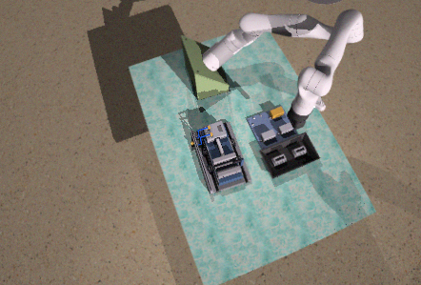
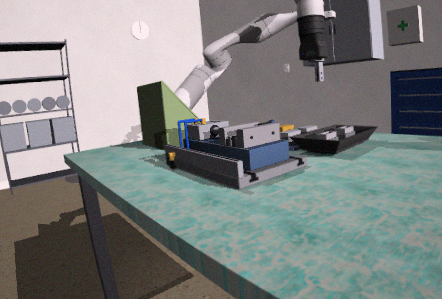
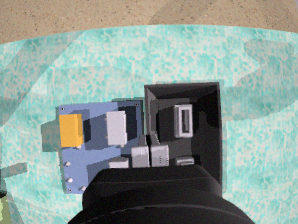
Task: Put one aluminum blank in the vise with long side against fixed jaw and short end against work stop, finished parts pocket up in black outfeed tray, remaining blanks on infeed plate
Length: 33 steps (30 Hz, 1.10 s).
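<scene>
My gripper [image 2: 319,74] is shut and empty, held high above the spot where the black outfeed tray [image 1: 290,154] meets the blue infeed plate [image 1: 269,123]. In the wrist view the closed fingers [image 3: 149,156] hang over the tray's near edge [image 3: 182,129]. Two finished parts [image 1: 278,160] [image 1: 299,151] lie in the tray, pockets up. On the infeed plate lie a yellow brass blank [image 1: 277,111] and two gray blanks [image 1: 269,134] [image 1: 286,128]. The vise [image 1: 219,154] stands to the left. What lies between its jaws is too small to tell.
A green wedge block [image 1: 202,71] stands behind the vise, next to the arm's base. The arm's links reach over the back of the teal mat [image 1: 248,197]. In the side view the vise [image 2: 235,149] stands in front of the tray [image 2: 332,137].
</scene>
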Available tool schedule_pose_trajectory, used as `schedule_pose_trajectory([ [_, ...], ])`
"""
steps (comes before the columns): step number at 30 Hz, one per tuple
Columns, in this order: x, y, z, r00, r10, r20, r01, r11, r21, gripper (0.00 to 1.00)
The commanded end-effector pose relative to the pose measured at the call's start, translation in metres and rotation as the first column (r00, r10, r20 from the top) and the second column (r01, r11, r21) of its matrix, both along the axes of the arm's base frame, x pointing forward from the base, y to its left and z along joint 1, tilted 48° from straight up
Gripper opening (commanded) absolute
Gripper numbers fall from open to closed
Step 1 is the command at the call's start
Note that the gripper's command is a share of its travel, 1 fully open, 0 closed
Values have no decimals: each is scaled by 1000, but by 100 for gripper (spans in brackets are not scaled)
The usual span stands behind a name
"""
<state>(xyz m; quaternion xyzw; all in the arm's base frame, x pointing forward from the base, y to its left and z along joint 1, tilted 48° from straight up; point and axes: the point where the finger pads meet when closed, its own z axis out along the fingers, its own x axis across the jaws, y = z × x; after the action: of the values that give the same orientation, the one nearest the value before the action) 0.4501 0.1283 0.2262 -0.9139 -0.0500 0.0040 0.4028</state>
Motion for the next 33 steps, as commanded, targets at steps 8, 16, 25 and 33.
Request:
schedule_pose_trajectory([
  [8, -55, 1, 5, 1000, 3, 20, -3, 1000, 11, 0],
  [16, -56, 1, 5, 1000, 3, 20, -3, 1000, 12, 100],
  [25, -56, 1, 5, 1000, 3, 20, -4, 1000, 11, 100],
  [33, -56, 1, 5, 1000, 3, 20, -4, 1000, 11, 100],
])
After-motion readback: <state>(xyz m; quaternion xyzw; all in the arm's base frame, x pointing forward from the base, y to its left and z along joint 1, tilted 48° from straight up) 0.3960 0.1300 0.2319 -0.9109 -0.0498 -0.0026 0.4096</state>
